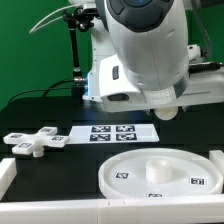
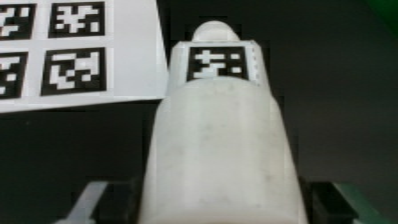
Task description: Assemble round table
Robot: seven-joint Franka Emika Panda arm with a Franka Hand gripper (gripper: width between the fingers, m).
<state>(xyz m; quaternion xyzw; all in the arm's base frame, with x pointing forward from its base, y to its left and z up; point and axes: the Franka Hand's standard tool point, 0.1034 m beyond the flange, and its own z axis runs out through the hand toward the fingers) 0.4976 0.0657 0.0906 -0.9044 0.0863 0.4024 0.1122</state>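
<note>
Overhead, arm point(image 1: 145, 50) raised, gripper point(image 2: 205, 203) closed on cylinder leg point(image 2: 214, 120), apparently above table beside marker board point(image 2: 75, 48).

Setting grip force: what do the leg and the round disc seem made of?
Leg: probably white plastic, matte, with a faintly mottled surface and a printed tag stuck on. Round disc: seemingly the same matte white plastic, judging by its even colour and moulded rim.

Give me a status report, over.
Gripper straddling the short thick white plastic cylinder leg, holding it. Large white rimmed round disc and white cross-shaped foot piece lie apart. Nothing seen blocking.
</note>
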